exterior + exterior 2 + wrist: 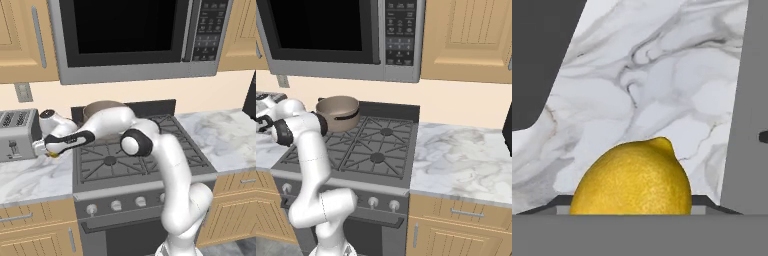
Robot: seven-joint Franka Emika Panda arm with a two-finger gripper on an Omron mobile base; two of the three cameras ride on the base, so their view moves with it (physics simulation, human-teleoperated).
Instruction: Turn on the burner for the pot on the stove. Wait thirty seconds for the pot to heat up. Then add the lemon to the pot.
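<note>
Reaching left of the stove [145, 172], the gripper [53, 153] sits low over the marble bench [30, 177] with the lemon [632, 177] at its tips. In the hand view the lemon looms between the 2 dark finger tips at the bottom edge: a dimpled, glossy yellow fruit, rounded, with a small nub at its top. Whether the fingers press its skin or merely flank it cannot be told; the jaws stand partly open, about lemon-wide. In the left base view only a yellow sliver shows under the hand, on the bench just beside the stove's left edge.

The bench is white stone with grey veining, smooth and flat. A ribbed silver toaster [16, 134] stands close to the left of the hand, against the wall, so room there is narrow; toward the bench's front edge the stone lies open.

The stove is grey steel with 4 dark cast-iron grates and a row of round silver knobs [116, 205] along its front. The pot [337, 113], a round taupe metal pan with a pale inside and a short black handle, stands on the rear left burner, well apart from the lemon. The other 3 grates are free. Right of the stove, more marble bench [456, 160] lies open.
</note>
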